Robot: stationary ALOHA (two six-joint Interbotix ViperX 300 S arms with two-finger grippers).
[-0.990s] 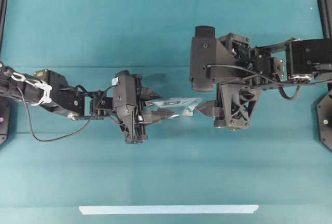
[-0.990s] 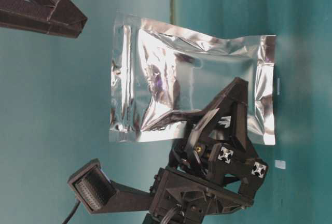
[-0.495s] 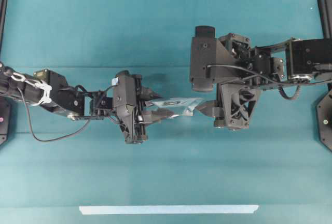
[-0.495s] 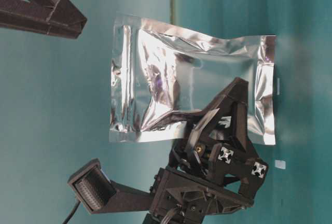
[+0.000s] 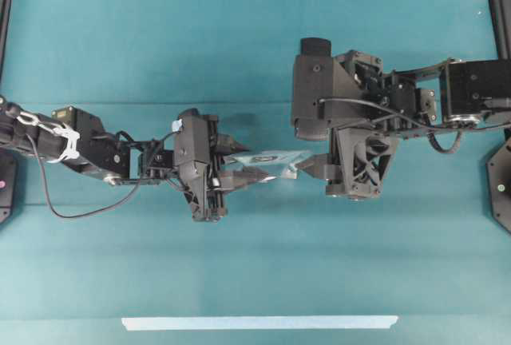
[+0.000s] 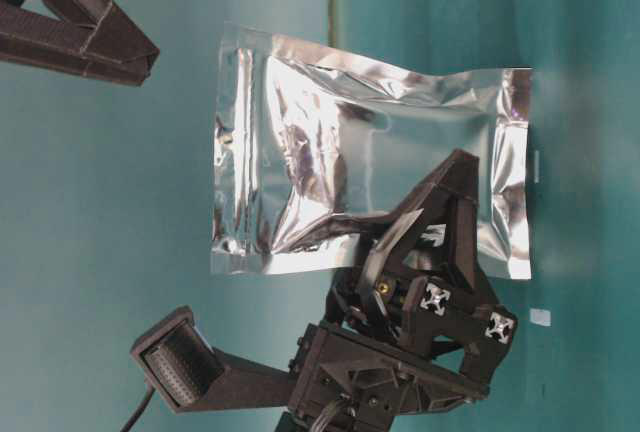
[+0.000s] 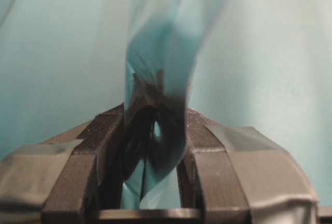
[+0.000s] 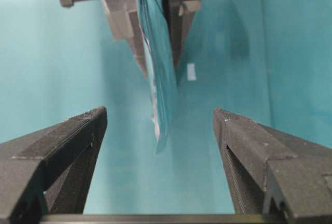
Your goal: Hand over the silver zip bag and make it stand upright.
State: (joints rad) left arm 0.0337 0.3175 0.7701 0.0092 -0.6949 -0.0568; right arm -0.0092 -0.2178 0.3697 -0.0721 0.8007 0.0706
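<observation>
The silver zip bag (image 5: 267, 157) hangs in the air, edge-on in the overhead view and broadside in the table-level view (image 6: 380, 162). My left gripper (image 5: 249, 160) is shut on one flat edge of it, which shows between the jaws in the left wrist view (image 7: 161, 53). My right gripper (image 5: 310, 160) is open at the bag's other end. In the right wrist view the bag (image 8: 158, 68) reaches between the right gripper's (image 8: 158, 117) spread jaws without touching either. One right finger (image 6: 90, 27) shows apart from the bag.
A long pale tape strip (image 5: 259, 323) lies near the table's front edge. A tiny white tag (image 8: 191, 71) lies on the teal table below the bag. Both arms meet at the table's middle.
The right gripper has shifted slightly, and its finger in the table-level view has swung a little away from the bag. The bag and the left gripper have not moved.
</observation>
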